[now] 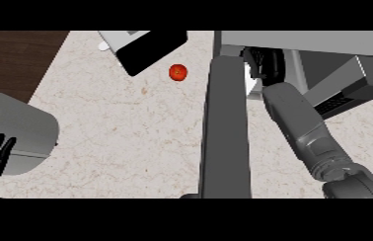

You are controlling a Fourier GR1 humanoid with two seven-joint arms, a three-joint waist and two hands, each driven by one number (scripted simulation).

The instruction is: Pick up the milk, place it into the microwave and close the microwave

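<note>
Milk (253, 82) sits grasped in the right robot hand (264, 67) just inside the microwave (291, 40)

single head view, looking steeply down at the speckled beige stone counter (131, 131); right forearm enters from the lower right.

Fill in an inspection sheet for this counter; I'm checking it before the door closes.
Surface: speckled beige counter, nothing spilled.
Job's things: microwave at upper right, its door open; milk at the opening, mostly hidden.
Clutter: red fruit left of the door; black-and-white device beyond it.
Hands: right hand curled round the milk at the opening; left hand open, resting at the left edge.
Cables: nothing seen.
Surroundings: dark wood at upper left.
</note>
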